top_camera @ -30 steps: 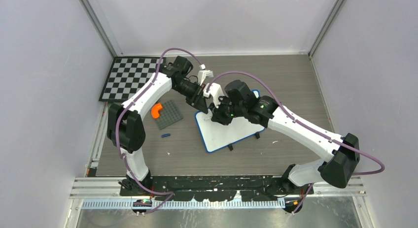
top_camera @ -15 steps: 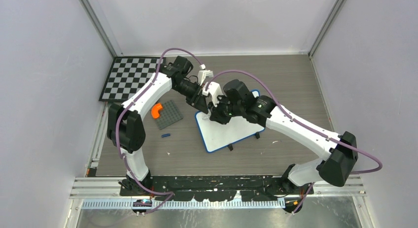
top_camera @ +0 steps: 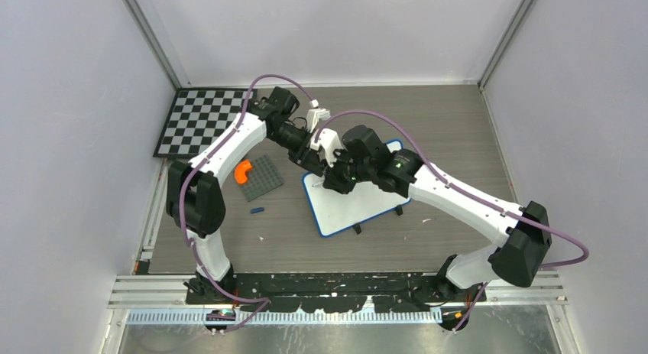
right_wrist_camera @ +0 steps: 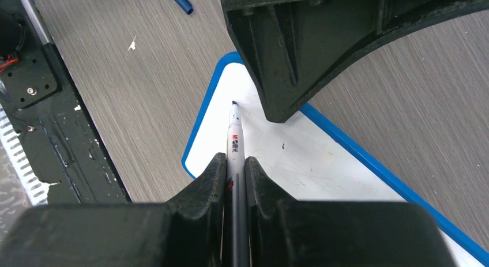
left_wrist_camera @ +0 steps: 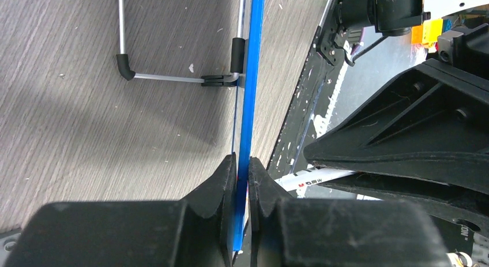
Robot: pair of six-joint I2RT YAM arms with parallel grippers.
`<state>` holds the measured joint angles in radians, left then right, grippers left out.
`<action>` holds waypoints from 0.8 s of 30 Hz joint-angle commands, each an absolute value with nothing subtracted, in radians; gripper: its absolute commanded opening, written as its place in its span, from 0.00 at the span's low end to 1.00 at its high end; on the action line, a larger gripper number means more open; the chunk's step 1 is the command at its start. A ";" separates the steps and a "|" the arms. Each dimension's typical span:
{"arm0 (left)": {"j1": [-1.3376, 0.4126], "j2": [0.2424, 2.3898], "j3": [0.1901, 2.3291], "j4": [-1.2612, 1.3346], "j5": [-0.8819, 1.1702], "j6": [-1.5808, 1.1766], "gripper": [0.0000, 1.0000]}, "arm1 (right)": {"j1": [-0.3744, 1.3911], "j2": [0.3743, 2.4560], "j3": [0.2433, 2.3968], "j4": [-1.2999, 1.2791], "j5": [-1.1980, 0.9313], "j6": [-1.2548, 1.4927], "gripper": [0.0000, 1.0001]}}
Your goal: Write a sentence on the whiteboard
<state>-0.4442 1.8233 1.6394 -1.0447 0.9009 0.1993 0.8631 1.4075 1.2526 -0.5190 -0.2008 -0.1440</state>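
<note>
Left jaws: closed on the blue frame of the whiteboard, one pad on each side of the thin edge, which shows edge-on in the left wrist view. A wire foot with black end caps sticks out from the frame just beyond the grip, over the wood grain.

Right jaws: clamped on a marker, white barrel with red and black print, dark tip pointing out ahead. The tip is at the white surface just inside a rounded corner of the board; can't tell whether it actually touches. A small dark speck is on the white just beside the tip. The left arm's black gripper body hangs right over that corner and hides part of the board.

The whiteboard sits around the middle of the tabletop, skewed to its edges, with two black feet poking out on its near side. Both wrists meet over its far-left corner: left arm reaching in from the left, right arm from the right.

A blue marker cap lies on the tabletop left of the board, apart from it. A grey studded plate is just behind the cap, with an orange curved piece at its left edge. A checkerboard lies in the far-left corner of the tabletop.
</note>
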 commanded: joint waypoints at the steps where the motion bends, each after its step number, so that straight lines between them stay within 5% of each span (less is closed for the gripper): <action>1: -0.448 1.819 1.634 -1.030 0.893 0.188 0.00 | 0.869 1.391 1.275 -0.467 -0.140 -0.157 0.00; 24: -0.449 1.823 1.637 -1.024 0.884 0.179 0.00 | 0.866 1.367 1.263 -0.505 -0.095 -0.187 0.00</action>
